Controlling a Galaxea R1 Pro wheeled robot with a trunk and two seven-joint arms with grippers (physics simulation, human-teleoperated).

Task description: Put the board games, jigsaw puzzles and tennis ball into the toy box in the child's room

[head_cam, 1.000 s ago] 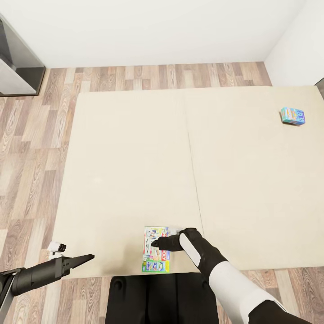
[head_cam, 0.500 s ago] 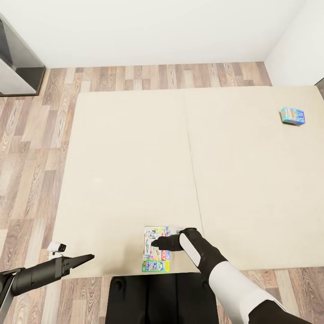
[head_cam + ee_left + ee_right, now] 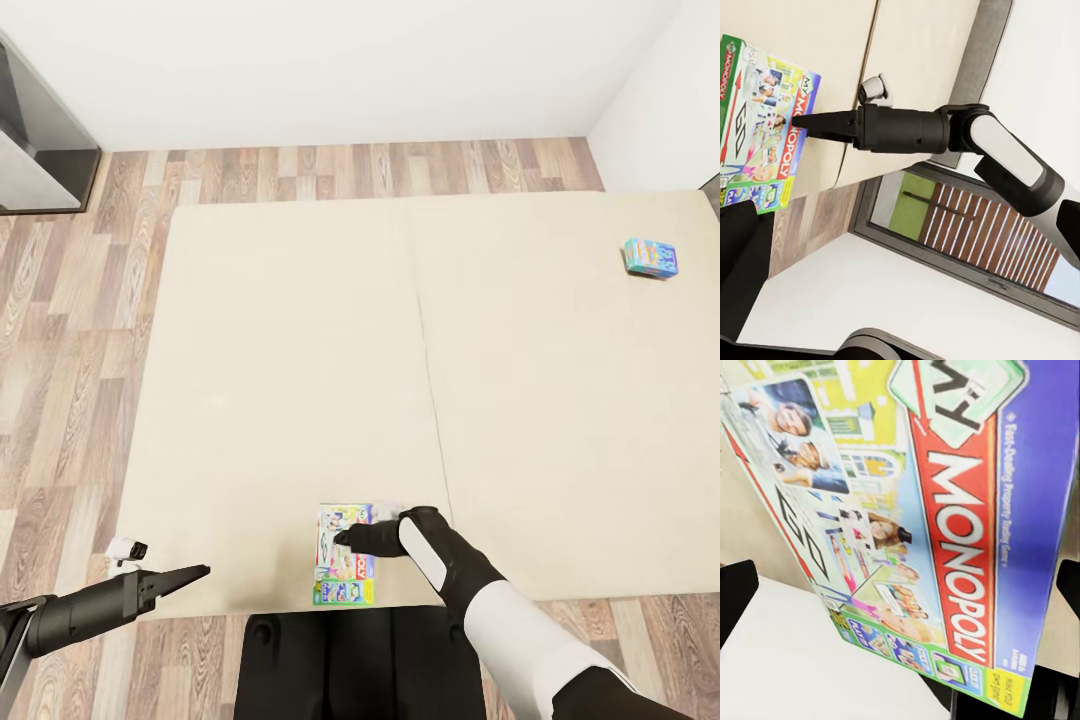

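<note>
the bed (image 3: 300, 380) is lying across the middle of the head view, on the floor (image 3: 80, 300), with a wall behind it. a monopoly box (image 3: 344, 555) is lying on the bed's near edge, just left of the seam between the two mattress parts. the right hand (image 3: 345, 539) is sitting over that box, reaching in from the right. a second, smaller game box (image 3: 651, 257) is lying far off on the bed's right part, toward the far corner. the left hand (image 3: 195, 573) is hanging over the bed's near left corner, well apart from the monopoly box. a cabinet (image 3: 35, 140) is standing at the far left, beyond the bed.
</note>
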